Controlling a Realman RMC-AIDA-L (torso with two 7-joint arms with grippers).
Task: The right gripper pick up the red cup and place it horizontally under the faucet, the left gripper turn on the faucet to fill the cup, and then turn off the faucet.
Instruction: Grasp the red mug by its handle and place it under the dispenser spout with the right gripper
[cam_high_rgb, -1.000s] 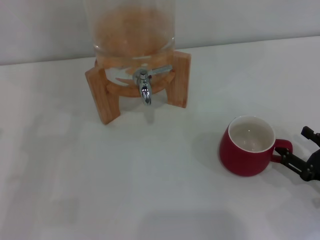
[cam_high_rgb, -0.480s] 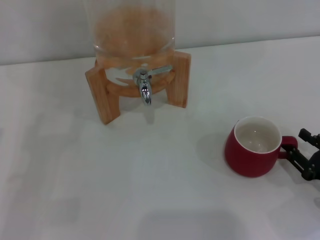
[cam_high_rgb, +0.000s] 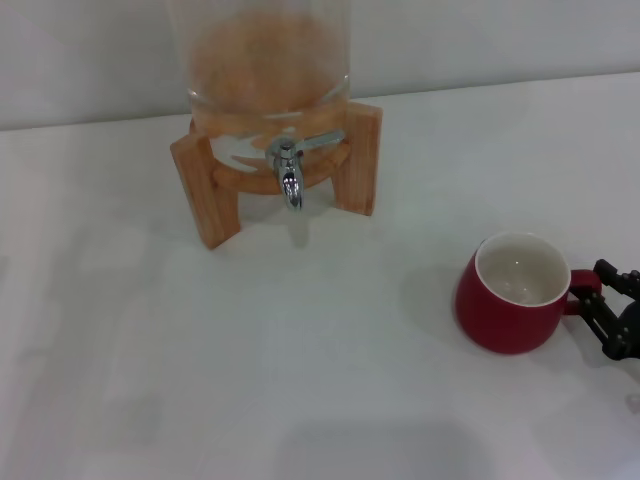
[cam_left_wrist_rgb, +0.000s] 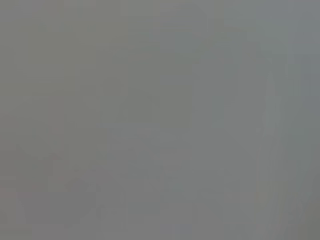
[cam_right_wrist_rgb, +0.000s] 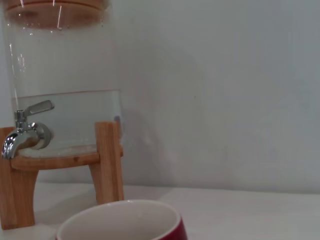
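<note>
The red cup (cam_high_rgb: 505, 310) stands upright at the right of the white table, its white inside empty and its loop handle pointing right. My right gripper (cam_high_rgb: 598, 290) comes in from the right edge, its black fingers closing on that handle. The right wrist view shows the cup's rim (cam_right_wrist_rgb: 120, 220) close below the camera. The chrome faucet (cam_high_rgb: 289, 175) hangs from the glass dispenser far to the cup's upper left, and also appears as the faucet (cam_right_wrist_rgb: 22, 132) in the right wrist view, lever angled up. My left gripper is out of view; its wrist view is plain grey.
The glass dispenser (cam_high_rgb: 265, 70) holds liquid and rests in a wooden stand (cam_high_rgb: 205, 195) at the back of the table. A bare stretch of white table (cam_high_rgb: 300, 330) lies between the stand and the cup. A pale wall runs behind.
The cup has shifted to the right, toward the frame's edge. The fingers have drawn in around the handle. The faucet and dispenser are unchanged.
</note>
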